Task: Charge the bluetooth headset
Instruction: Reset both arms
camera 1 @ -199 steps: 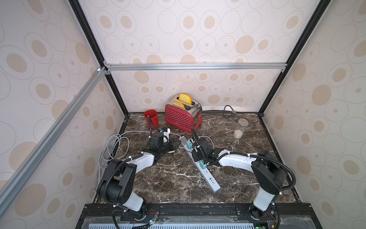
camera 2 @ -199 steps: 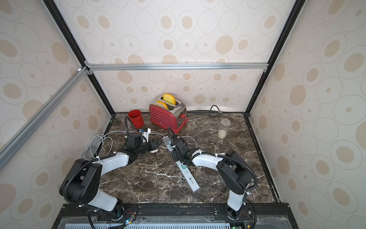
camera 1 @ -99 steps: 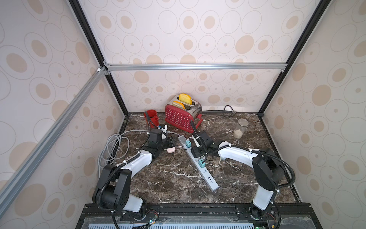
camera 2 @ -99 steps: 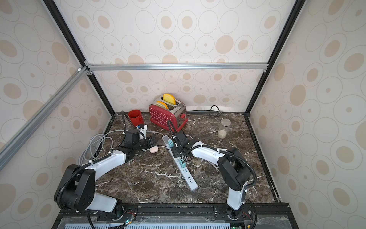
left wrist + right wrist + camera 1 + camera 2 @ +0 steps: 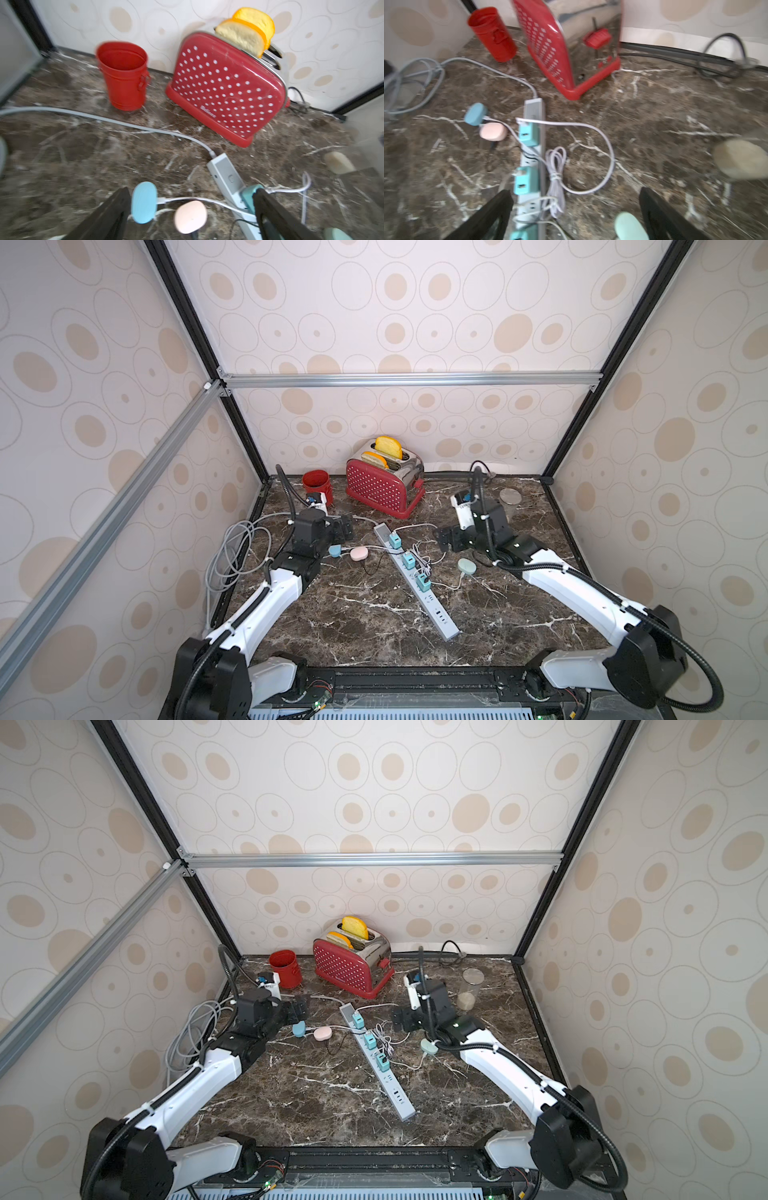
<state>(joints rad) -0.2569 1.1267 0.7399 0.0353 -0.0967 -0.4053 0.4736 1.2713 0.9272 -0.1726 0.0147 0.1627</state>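
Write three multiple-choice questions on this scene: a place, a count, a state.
1. Where does the red metal bucket stand? A beside the red dotted toaster; B on top of it; C at the front edge.
2. How many teal adapters sit in the long grey power strip? A one; B three; C five.
3. The left tool is: A open and empty; B shut on a cable; C shut on the bucket.
Answers: A, they stand side by side; B, three show in a row; A, its fingers stand wide apart.
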